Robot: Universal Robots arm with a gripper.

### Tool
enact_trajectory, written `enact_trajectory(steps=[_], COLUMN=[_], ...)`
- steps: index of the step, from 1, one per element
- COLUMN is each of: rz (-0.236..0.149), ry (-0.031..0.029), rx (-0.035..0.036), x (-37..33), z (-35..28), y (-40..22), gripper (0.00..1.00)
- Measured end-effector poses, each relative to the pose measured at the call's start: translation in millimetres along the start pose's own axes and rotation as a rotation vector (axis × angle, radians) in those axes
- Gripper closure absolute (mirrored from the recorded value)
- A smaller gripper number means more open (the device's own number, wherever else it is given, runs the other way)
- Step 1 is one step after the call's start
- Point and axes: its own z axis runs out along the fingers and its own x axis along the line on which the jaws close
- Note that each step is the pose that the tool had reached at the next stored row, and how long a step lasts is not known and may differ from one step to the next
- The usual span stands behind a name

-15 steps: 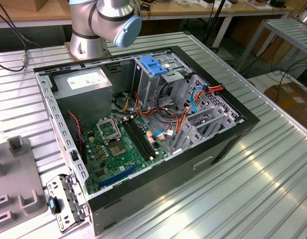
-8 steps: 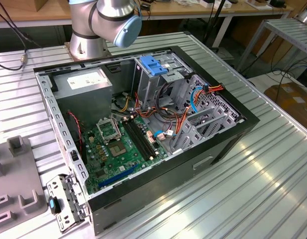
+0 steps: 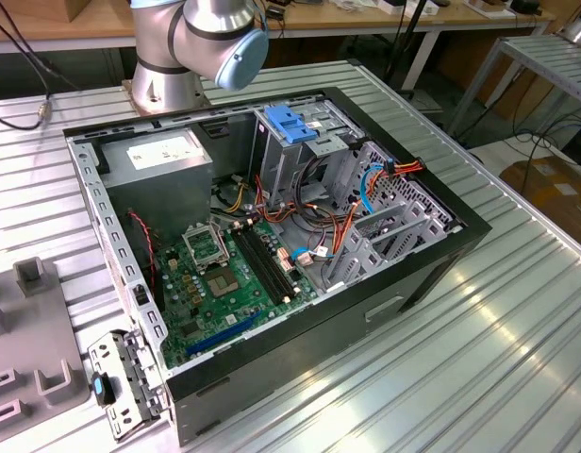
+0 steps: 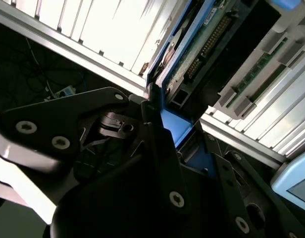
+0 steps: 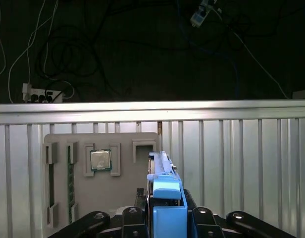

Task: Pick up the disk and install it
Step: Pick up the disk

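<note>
A: What is being shown in the exterior view, going from its left to its right?

B: A grey tray (image 3: 26, 349) is being shown at the lower left of the exterior view, lying on the ribbed metal table (image 3: 498, 359). Just beside it, across the middle, an open computer case (image 3: 404, 283) is being shown, with a green circuit board (image 3: 215, 283) lying inside. The arm (image 3: 201, 38) is being seen at the upper edge, left of centre. A blue plate (image 3: 290, 123) is being carried on the metal cage to its right.

A: Where is the disk being kept?

B: The disk (image 5: 165, 186) is being held on edge by the gripper (image 5: 165, 220), over the table, in the first wrist view. The tray is being seen beyond it, with a chip (image 5: 100, 160) and memory sticks (image 5: 71, 183) being held in its slots.

A: And how is the gripper being set?

B: It is being clamped on the disk's blue end. In the second wrist view the black fingers (image 4: 155, 148) are being seen on either side of that end, and the disk's green underside is being shown.
</note>
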Motion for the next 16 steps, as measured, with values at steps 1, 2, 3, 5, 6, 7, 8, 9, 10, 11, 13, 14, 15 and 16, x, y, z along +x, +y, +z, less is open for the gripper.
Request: enact_trajectory(steps=[1, 2, 3, 5, 6, 7, 8, 9, 10, 11, 13, 14, 15, 16], rz=[0.0, 0.0, 0.0, 0.0, 0.0, 0.0, 0.0, 0.0, 0.0, 0.0, 0.0, 0.0, 0.0, 0.0], ry=[-0.0022, -0.0043, -0.0067, -0.013, -0.015, -0.0188, -0.0221, -0.0247, -0.0267, -0.0288, -0.0341, -0.0363, -0.0382, -0.04], rx=[-0.0002, -0.0002, -0.0004, -0.0007, -0.0008, -0.0011, -0.0015, -0.0017, -0.0019, -0.0021, -0.0024, -0.0026, -0.0028, -0.003], x=[0.0, 0.0, -0.1, -0.2, -0.2, -0.3, -0.3, -0.4, -0.4, -0.4, -0.5, -0.6, -0.6, -0.7], z=[-1.0, -1.9, -2.7, -5.0, -5.8, -7.4, -8.8, -9.8, -10.6, -11.4, -13.3, -14.1, -15.0, -15.8], y=[0.0, 0.0, 0.0, 0.1, 0.1, 0.1, 0.1, 0.1, 0.1, 0.1, 0.1, 0.1, 0.2, 0.2], gripper=[0.63, 0.63, 0.63, 0.63, 0.63, 0.63, 0.63, 0.63, 0.63, 0.63, 0.63, 0.63, 0.63, 0.63])
